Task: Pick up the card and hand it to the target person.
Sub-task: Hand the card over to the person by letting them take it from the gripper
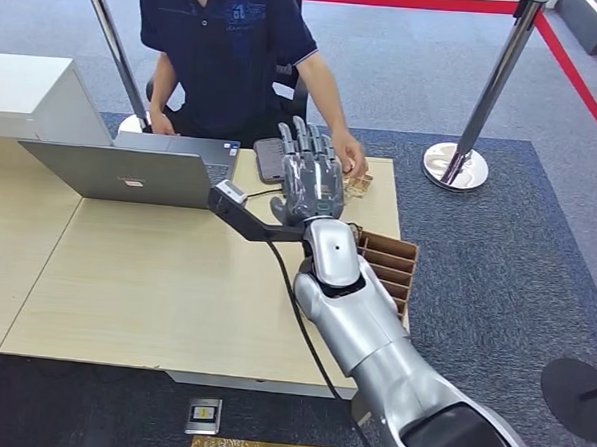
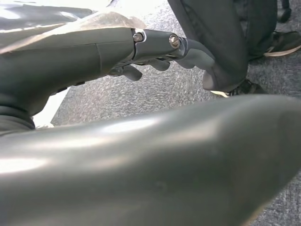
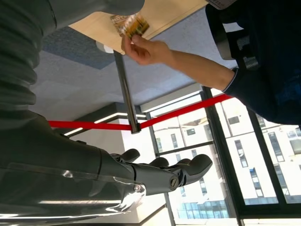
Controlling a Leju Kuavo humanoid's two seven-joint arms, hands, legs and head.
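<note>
Now card (image 1: 357,184) sits just past right hand (image 1: 311,179), fingers apart and empty, under person's hand (image 1: 349,153) on worktop (image 1: 165,277), laptop (image 1: 132,170) alongside.

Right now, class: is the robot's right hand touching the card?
Apart. In the right wrist view the right hand is empty, well away from the card, which the person's hand holds.

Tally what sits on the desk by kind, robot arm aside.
Laptop: 1
Dark phone-like case: 1
Card, under the person's hand: 1
Cardboard slotted holder: 1
Total: 4
</note>
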